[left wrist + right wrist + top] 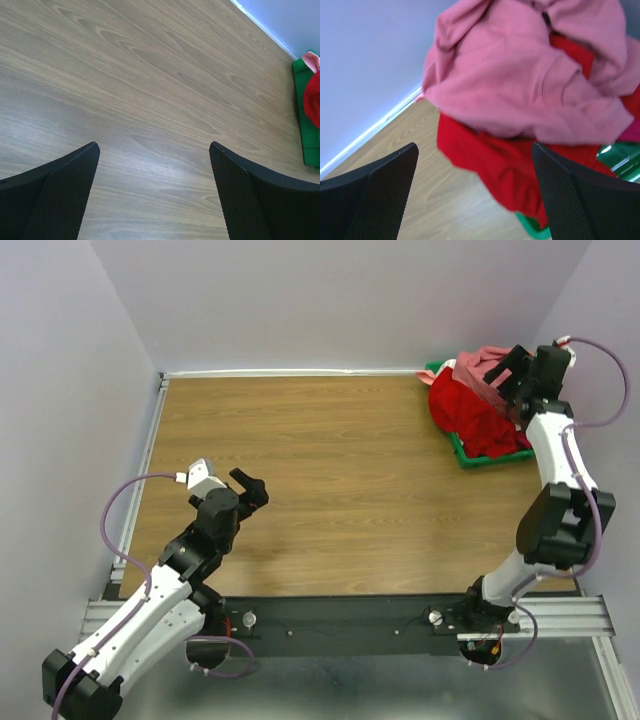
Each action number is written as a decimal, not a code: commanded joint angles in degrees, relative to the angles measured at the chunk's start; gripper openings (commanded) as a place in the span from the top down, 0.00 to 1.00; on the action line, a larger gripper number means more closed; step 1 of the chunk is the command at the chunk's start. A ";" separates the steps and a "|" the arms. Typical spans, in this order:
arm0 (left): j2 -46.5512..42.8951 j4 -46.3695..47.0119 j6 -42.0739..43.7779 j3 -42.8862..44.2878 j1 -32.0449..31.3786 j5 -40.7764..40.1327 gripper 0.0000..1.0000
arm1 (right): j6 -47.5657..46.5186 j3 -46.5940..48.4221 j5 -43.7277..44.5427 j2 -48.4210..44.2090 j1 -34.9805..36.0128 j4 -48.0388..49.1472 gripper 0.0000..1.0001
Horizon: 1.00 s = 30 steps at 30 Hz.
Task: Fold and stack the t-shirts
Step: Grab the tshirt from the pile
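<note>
Both sets of jaws were wide with nothing held. We had the left jaws over the surface [150, 75] and the right jaws just above the pink tee [520, 85], which was heaped on the red tee [490, 165] in the green tray [302, 145] at the far-right corner.

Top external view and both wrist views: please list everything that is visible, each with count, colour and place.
table: one, brown wood grain, under both arms
tray: one, green, far right corner of the table
salmon-pink t-shirt: one, crumpled on top of the pile in the tray
red t-shirt: at least one, red, under the pink one, spilling over the tray's edge
left gripper: one, black fingers, open, over bare table, near left
right gripper: one, black fingers, open, facing the pile
</note>
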 commanded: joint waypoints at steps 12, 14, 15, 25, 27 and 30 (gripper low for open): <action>1.87 -0.97 -1.28 0.66 -0.21 -4.05 0.01 | -9.93 19.44 13.28 21.43 -0.14 -2.74 0.00; 2.31 -0.97 -1.55 0.57 -0.21 -4.32 0.01 | -10.46 20.06 12.93 23.10 -0.14 -2.74 0.00; 2.57 -0.71 -1.55 0.57 -0.12 -4.58 0.01 | -11.16 20.58 11.89 24.76 -0.23 -2.83 0.01; 4.07 -2.56 -1.64 2.59 -0.21 -5.64 0.01 | -12.04 24.89 13.89 21.45 -0.23 -3.00 0.88; 3.89 -1.85 -1.73 1.72 -0.21 -5.73 0.01 | -13.00 25.59 14.68 18.90 -0.14 -3.00 1.00; 4.33 -2.72 -1.73 2.50 -0.21 -5.73 0.01 | -14.94 26.82 15.91 16.08 -0.14 -3.18 1.00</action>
